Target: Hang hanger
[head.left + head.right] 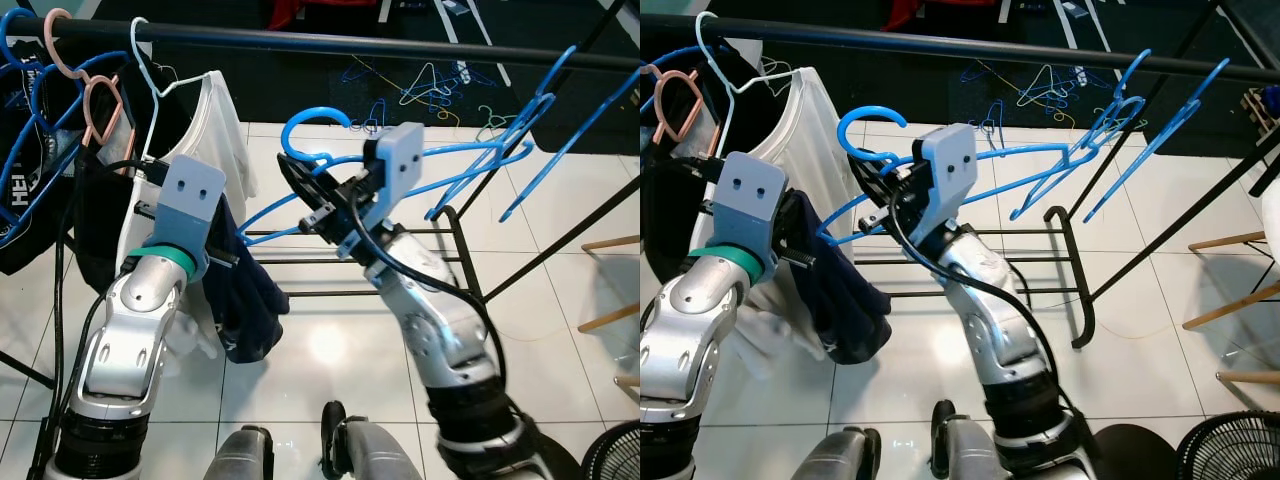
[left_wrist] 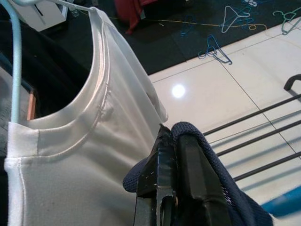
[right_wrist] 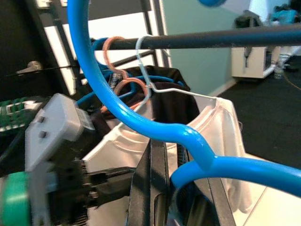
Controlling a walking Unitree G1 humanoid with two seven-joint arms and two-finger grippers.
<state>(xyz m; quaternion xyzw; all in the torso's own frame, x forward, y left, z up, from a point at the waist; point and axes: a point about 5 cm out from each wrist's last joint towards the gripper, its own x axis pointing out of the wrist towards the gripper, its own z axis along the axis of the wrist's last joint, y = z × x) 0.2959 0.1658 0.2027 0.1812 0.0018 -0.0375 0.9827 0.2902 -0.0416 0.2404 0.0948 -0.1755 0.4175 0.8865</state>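
Blue hanger point(image 1: 330, 160): clamped at neck between closed fingers of right gripper point(image 1: 318, 212). Navy garment point(image 1: 245, 290): pinched in closed left gripper point(image 2: 175, 155), draped beneath.

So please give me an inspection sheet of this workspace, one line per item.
Surface: white tiled floor with a dark mat further back.
Job's things: blue hanger held below the black rail, hook not yet over it; navy garment draped from the left gripper.
Clutter: loose hangers on the mat; white shirt and other hangers already hung.
Grippers: right gripper shut on the blue hanger; left gripper shut on the navy garment.
Cables: black cable along the right arm.
Surroundings: fan at the right.
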